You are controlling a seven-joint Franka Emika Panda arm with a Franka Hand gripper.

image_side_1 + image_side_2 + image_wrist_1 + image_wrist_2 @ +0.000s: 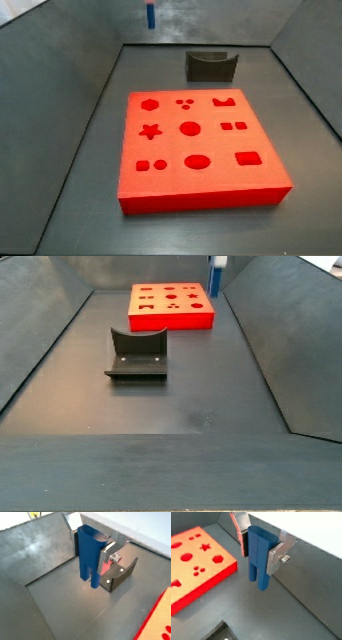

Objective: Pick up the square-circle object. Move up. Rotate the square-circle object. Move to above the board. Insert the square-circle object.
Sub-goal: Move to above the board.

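Observation:
My gripper (90, 544) is shut on the square-circle object (87, 562), a small blue piece that hangs upright between the silver fingers (107, 549) with its two short legs pointing down. Both wrist views show the hold, and the gripper (259, 551) grips the piece (258, 572) by its upper body. The piece is in the air, clear of the floor. The red board (198, 559) lies flat to one side of it, not under it. In both side views the piece (150, 15) (217, 278) shows high up near the picture's top edge, off the board (194, 150) (171, 304).
The dark fixture (210, 66) stands on the grey floor beyond the board's far end; it also shows in a side view (136, 354) and a wrist view (121, 574). Sloping grey walls (274, 346) enclose the floor on all sides.

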